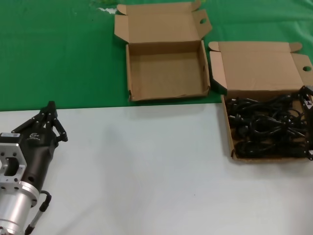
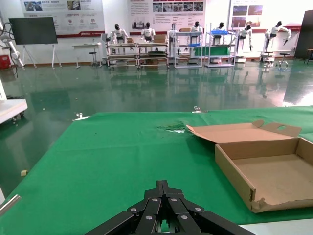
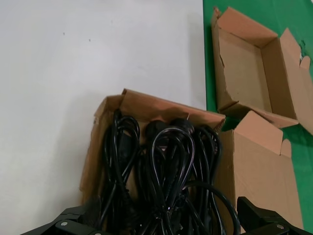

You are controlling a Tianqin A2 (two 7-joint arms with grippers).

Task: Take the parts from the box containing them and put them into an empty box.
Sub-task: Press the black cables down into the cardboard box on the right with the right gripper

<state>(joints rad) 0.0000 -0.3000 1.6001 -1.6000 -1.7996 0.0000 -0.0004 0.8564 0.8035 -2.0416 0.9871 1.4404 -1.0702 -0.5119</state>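
The parts, black coiled power cords (image 1: 266, 127), fill the wider cardboard box (image 1: 228, 128) at the right, its flat lid (image 1: 259, 68) laid back. My right gripper (image 3: 164, 226) hangs open just over the cords (image 3: 166, 166), one finger (image 3: 66, 226) on each side of the pile; in the head view only parts of both fingers show at the right edge. The empty box (image 1: 166, 73) with winged lid sits on the green mat, left of the full one. My left gripper (image 1: 50, 105) is shut, holding nothing, parked at the near left over the white table.
The white tabletop (image 1: 146, 161) spans the front; a green mat (image 1: 58, 54) covers the back. The empty box (image 2: 274, 169) shows to one side of my left gripper (image 2: 164, 187). The two boxes nearly touch (image 3: 230, 110).
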